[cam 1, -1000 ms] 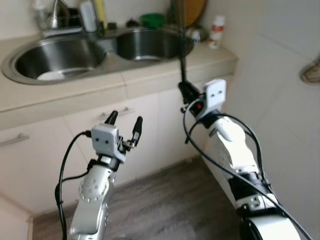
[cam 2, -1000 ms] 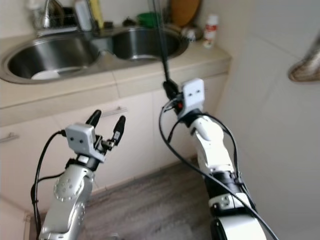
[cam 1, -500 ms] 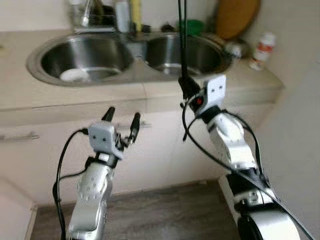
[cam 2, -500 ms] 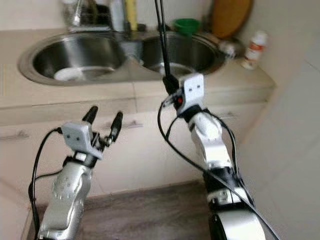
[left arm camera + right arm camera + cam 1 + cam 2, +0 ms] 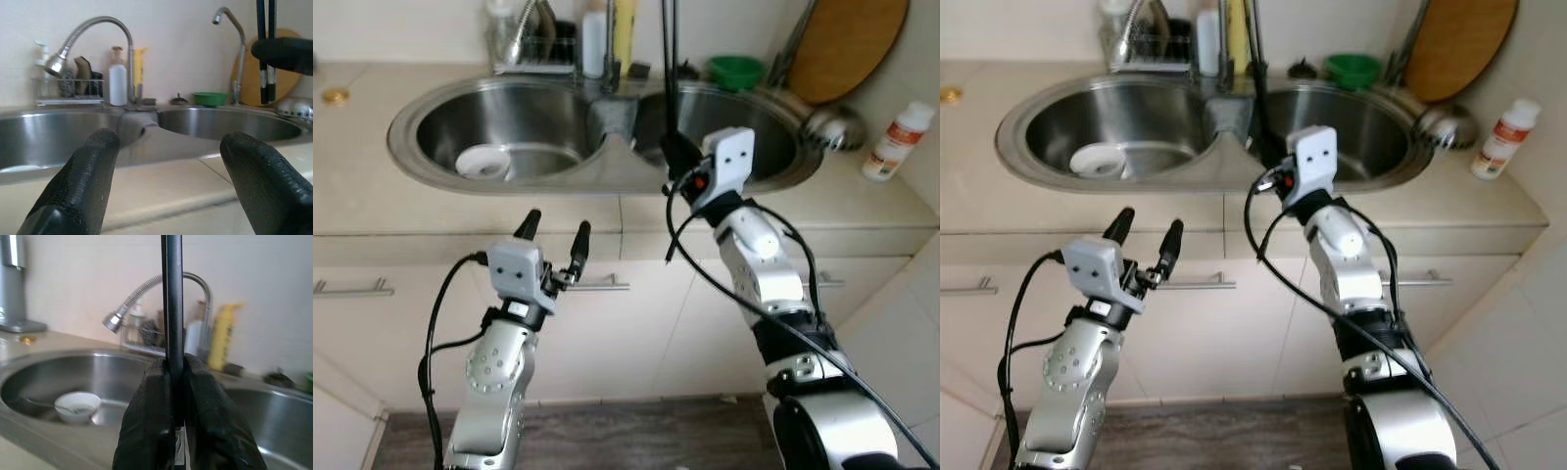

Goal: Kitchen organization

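Note:
My right gripper [image 5: 674,157] is shut on a pair of long black sticks [image 5: 669,59] that stand upright over the front rim of the right basin. In the right wrist view its fingers [image 5: 146,431] pinch the black sticks [image 5: 172,298]. My left gripper [image 5: 554,233] is open and empty, held raised in front of the counter edge. The left wrist view looks between its fingertips [image 5: 88,171] across the double steel sink [image 5: 146,134]. A small white bowl [image 5: 483,163] lies in the left basin.
A green bowl [image 5: 735,70], a round wooden board [image 5: 847,44] and a steel ladle [image 5: 832,125] stand behind the right basin. A white bottle [image 5: 896,139] is on the counter at right. A faucet [image 5: 105,24], a rack and several bottles [image 5: 597,39] line the back wall.
The camera has swung round, so the sink now sits square in front and the right wall has partly left the view. Both grippers have moved but keep the same hold.

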